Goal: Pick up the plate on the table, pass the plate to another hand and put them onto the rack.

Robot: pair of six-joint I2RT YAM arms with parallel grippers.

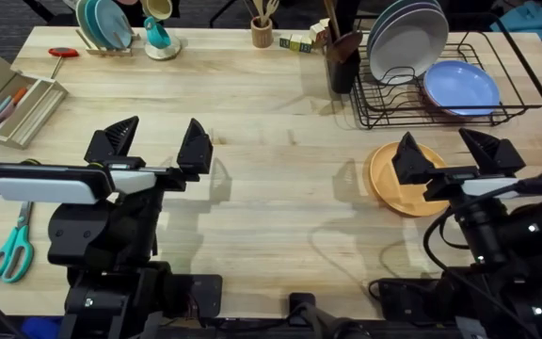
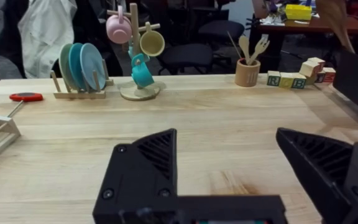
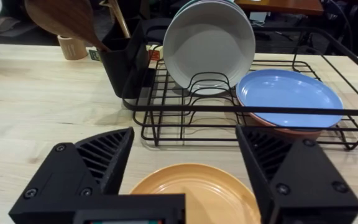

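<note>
Letters "R" and "B" are read on alphabet blocks (image 2: 286, 79); both the left gripper (image 1: 155, 145) and the right gripper (image 1: 459, 153) are spread wide, the latter over the orange plate (image 1: 398, 185).

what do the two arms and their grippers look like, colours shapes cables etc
Both arms are black with a white panel along the forearm. The left gripper and right gripper each have two black, wedge-shaped fingers with ribbed inner faces and small screws on a flat black body. Black cables loop near the right arm's base, and small lights glow on its housing.
</note>
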